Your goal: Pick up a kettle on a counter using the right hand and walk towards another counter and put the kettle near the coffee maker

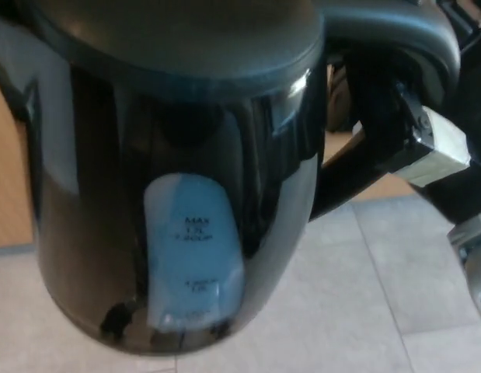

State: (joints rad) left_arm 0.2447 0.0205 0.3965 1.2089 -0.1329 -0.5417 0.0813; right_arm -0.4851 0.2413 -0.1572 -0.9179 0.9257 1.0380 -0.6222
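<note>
Kettle (178,179) fills nearly the whole head view, a glossy black one held up in the air very close to the camera, with nothing under its base but the floor (380,272) far below. Its matte dark lid (178,39) sits shut across the top, cut off by the upper edge of the picture. On the side facing the camera is a pale bluish water window (195,260), tall and rounded at the top. Small dark writing on it reads "MAX" with a line of figures under it that look like 1.7L and a further line too blurred to make out; lower on the window is a second small mark, also too soft to read. No brand name can be made out anywhere on the body.

The handle (395,47) curves out from the lid to the right and runs down and back to the body. The right hand (395,109) is wrapped around this handle, its black fingers (372,93) passing through the loop, so the kettle hangs from that grasp. A grey-white block (434,151) on the hand juts toward the lower right, and more of the dark arm (465,186) shows at the right edge.

The floor is pale beige tile with thin joints. A strip of light wood (11,186) shows at the left edge behind the kettle.
</note>
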